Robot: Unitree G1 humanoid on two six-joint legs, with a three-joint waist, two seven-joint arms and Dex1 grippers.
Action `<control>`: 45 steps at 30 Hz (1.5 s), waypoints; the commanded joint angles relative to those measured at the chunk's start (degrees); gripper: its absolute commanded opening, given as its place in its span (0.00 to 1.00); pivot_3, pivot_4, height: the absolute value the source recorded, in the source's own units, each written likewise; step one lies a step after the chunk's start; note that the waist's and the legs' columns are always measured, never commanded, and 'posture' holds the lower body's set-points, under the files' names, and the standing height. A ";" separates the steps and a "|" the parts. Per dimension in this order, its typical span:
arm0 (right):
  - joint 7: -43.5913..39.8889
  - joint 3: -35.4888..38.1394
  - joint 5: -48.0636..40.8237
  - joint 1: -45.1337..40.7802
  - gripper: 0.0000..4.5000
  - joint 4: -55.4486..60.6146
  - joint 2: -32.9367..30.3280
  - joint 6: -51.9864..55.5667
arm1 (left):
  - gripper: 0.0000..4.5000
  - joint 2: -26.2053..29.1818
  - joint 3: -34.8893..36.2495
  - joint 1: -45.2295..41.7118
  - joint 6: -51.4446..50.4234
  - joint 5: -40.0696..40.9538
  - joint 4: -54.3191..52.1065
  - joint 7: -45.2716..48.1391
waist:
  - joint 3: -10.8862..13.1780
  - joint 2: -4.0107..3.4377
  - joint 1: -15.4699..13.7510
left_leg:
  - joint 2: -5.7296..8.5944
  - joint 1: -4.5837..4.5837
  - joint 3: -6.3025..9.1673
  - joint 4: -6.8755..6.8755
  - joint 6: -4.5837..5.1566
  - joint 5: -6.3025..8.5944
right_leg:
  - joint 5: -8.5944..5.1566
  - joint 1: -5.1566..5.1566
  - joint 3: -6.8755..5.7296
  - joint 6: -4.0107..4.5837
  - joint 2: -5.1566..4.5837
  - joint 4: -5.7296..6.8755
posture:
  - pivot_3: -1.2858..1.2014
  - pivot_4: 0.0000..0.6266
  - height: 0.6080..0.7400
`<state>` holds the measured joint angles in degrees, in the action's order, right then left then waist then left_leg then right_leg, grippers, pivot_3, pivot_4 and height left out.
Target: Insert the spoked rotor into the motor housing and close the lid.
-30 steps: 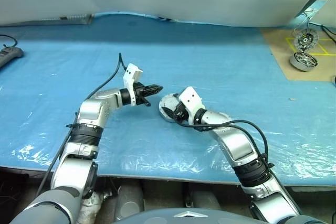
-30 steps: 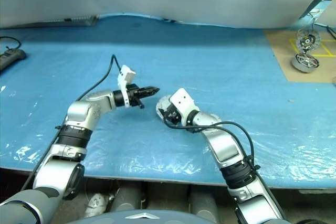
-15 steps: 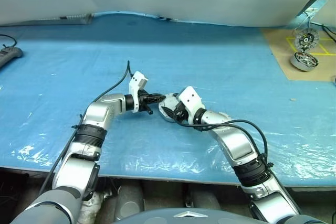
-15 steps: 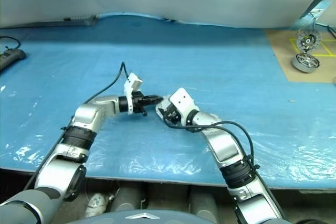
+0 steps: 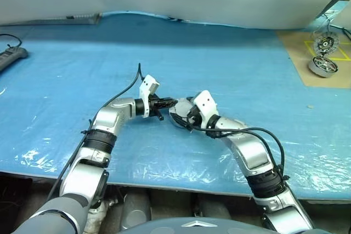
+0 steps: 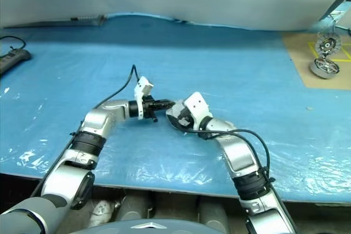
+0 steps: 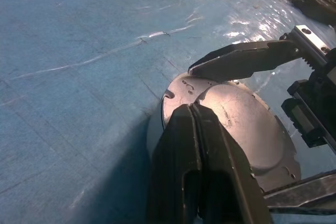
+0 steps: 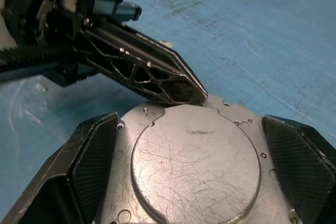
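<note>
Straddling the motor housing (image 8: pixel 194 182) from its right, the right gripper (image 8: pixel 197 150) is spreading its jaws wide, gripping nothing. From the left, the left gripper (image 7: pixel 197 116), jaws shut and empty, is pressing on the closed lid (image 7: pixel 239 129).

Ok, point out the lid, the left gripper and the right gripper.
lid (image 8: pixel 195 166), right wrist view, centre of its raised round face.
left gripper (image 7: pixel 195 113), left wrist view, tip of its shut fingers.
right gripper (image 8: pixel 197 167), right wrist view, midway between its spread fingers.
</note>
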<state>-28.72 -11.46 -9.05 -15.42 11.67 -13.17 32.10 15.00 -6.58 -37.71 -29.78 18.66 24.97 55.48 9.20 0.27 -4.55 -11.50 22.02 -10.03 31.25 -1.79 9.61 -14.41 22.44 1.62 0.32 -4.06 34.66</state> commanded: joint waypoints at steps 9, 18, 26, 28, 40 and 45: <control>8.91 25.83 -26.52 1.54 0.99 7.03 7.76 20.99 | 0.00 -0.73 -1.61 0.51 2.20 -2.57 1.60 0.09 | 0.01 0.00 -0.86 | 0.21 0.19 0.02 -0.17 -0.01 -0.01 | 0.07 0.19 -0.12 -0.11 -0.11 0.01 | 0.52 0.24 1.00; 16.19 32.90 -38.88 2.57 0.99 5.28 11.87 32.97 | 0.00 -1.20 -1.37 0.15 2.96 -2.92 1.74 0.13 | 0.01 0.00 -0.95 | 0.35 0.19 0.03 -0.21 -0.02 -0.01 | 0.07 0.20 -0.13 -0.12 -0.14 0.02 | 0.52 0.24 1.00; 20.86 36.18 -47.38 3.11 0.99 2.48 13.55 39.27 | 0.00 -1.32 -1.37 0.44 3.64 -3.37 1.67 0.05 | 0.01 0.00 -1.03 | 0.46 0.21 0.05 -0.22 -0.02 -0.01 | 0.05 0.20 -0.14 -0.16 -0.23 0.02 | 0.52 0.24 1.00; 22.25 37.10 -49.04 3.40 0.99 1.19 13.81 40.43 | 0.00 -1.35 -1.37 0.47 3.71 -3.38 1.60 0.08 | 0.01 0.00 -1.05 | 0.47 0.21 0.06 -0.22 -0.03 -0.02 | 0.05 0.20 -0.15 -0.17 -0.24 0.02 | 0.52 0.24 1.00; 31.62 40.79 -66.11 4.30 0.43 -3.19 16.17 42.07 | 0.00 -1.41 -1.50 0.75 3.61 -3.66 1.29 0.16 | 0.01 -0.01 -1.04 | 0.48 0.30 0.08 -0.22 -0.03 -0.02 | 0.05 0.27 -0.19 -0.19 -0.25 0.02 | 0.52 0.24 1.00; 33.83 38.38 -68.96 5.93 0.23 -2.77 14.71 41.65 | 0.00 -1.54 -1.35 0.93 3.42 -3.73 1.06 0.21 | 0.01 -0.01 -1.07 | 0.50 0.35 0.12 -0.23 -0.03 -0.02 | 0.04 0.29 -0.25 -0.21 -0.25 0.02 | 0.52 0.24 1.00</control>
<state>4.82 28.86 -75.23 -9.99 7.08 1.73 73.41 13.68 -6.77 -37.68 -25.63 15.44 26.26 55.52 9.21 0.27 -5.62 -11.00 22.38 -9.91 31.02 -1.82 9.60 -14.37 22.74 1.37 0.11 -4.32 34.68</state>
